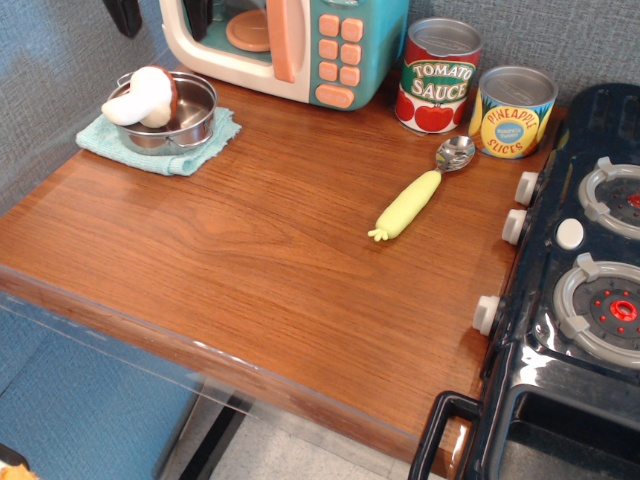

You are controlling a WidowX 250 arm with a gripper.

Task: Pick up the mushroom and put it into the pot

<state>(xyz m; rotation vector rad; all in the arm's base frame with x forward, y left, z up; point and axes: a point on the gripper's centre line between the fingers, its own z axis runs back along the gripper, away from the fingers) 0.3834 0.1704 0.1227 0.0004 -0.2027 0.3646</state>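
Observation:
The mushroom [140, 97], with its white stem and reddish-brown cap, lies in the shiny steel pot [190, 112] at the back left, its stem resting over the pot's left rim. The pot stands on a light teal cloth [215, 137]. My gripper [160, 22] is at the top edge, above and behind the pot. Only its two black fingertips [125, 17] show. They are spread wide apart and hold nothing.
A toy microwave [300, 45] stands right behind the pot. A tomato sauce can [438, 75] and a pineapple can [512, 110] stand at the back right. A yellow-handled spoon [415, 195] lies mid-table. A toy stove [580, 280] fills the right side.

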